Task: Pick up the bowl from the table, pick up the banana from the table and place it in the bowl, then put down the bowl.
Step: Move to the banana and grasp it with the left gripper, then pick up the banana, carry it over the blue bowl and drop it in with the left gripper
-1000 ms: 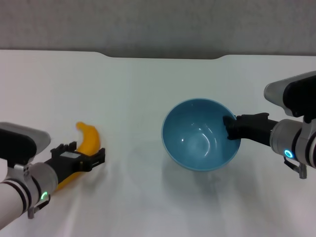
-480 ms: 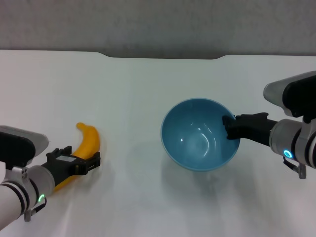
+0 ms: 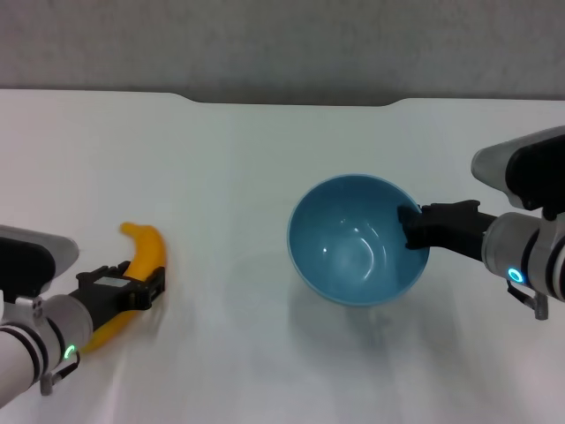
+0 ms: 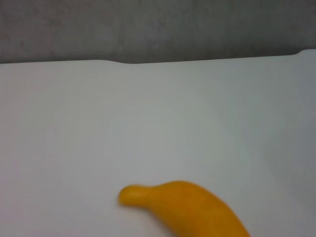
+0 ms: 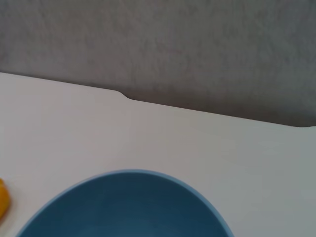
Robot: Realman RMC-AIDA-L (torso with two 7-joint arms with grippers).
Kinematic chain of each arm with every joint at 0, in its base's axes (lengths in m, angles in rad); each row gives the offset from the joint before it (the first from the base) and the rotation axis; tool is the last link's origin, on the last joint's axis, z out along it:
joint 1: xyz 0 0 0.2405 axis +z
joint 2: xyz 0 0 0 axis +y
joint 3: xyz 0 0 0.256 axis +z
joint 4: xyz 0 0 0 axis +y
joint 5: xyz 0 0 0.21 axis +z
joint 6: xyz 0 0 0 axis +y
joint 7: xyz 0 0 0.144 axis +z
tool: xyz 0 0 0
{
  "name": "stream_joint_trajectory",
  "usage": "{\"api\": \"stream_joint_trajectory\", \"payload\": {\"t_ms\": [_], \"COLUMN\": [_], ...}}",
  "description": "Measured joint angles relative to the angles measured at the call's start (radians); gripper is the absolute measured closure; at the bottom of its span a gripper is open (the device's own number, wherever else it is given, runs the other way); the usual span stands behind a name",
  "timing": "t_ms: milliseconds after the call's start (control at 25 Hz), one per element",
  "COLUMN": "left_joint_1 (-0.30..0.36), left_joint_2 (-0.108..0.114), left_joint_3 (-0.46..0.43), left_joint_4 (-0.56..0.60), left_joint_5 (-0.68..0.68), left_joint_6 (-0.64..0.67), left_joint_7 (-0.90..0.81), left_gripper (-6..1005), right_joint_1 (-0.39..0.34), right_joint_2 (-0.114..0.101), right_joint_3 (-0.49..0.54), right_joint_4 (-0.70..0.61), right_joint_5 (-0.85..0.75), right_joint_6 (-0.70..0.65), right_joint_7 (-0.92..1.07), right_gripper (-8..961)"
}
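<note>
Head view shows the table (image 3: 221,159) stretching white and bare from the near edge to its far edge, where a rounded notch cuts in; wide open surface lies between the two arms and behind both objects. The right gripper (image 3: 413,226) is clamped on the right rim of the bowl (image 3: 357,240), which sits tilted with a soft shadow under it, apparently lifted off the surface, right of centre. The left gripper (image 3: 146,287) is closing around the middle of the banana (image 3: 141,265) near the left front of the table, well apart from the bowl. Compared with a second ago, the left gripper and banana have shifted left and toward the near edge, widening the gap to the bowl; the bowl and right gripper have not moved.
</note>
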Motion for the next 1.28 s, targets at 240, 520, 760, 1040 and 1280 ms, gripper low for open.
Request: {"api": "stream_joint_trajectory", "payload": {"t_ms": [240, 520, 760, 1040, 1280], "left_joint_1": [0.007, 0.154, 0.258, 0.225, 0.149], "left_joint_2": [0.001, 0.009, 0.007, 0.004, 0.002], "left_joint_3": [-0.017, -0.038, -0.073, -0.080, -0.056], "left_joint_4": [-0.006, -0.262, -0.399, -0.295, -0.153], "left_joint_5": [-0.009, -0.010, -0.077, -0.268, -0.387], "left_joint_6": [-0.008, -0.056, -0.336, -0.660, -0.836], "left_joint_7": [0.001, 0.001, 0.002, 0.032, 0.053], "left_gripper": [409, 485, 486, 485, 485], "right_joint_1": [-0.007, -0.005, 0.026, 0.076, 0.108], "right_joint_2": [0.000, 0.000, 0.003, 0.002, 0.002], "right_joint_3": [0.000, 0.003, -0.017, -0.079, -0.117], "right_joint_4": [0.000, 0.018, 0.051, 0.086, 0.082], "right_joint_5": [0.001, 0.004, 0.015, 0.092, 0.113], "right_joint_6": [-0.002, -0.003, -0.005, -0.029, -0.032], "right_joint_7": [-0.001, -0.001, 0.003, -0.001, -0.003], "right_gripper": [914, 913, 913, 913, 913]}}
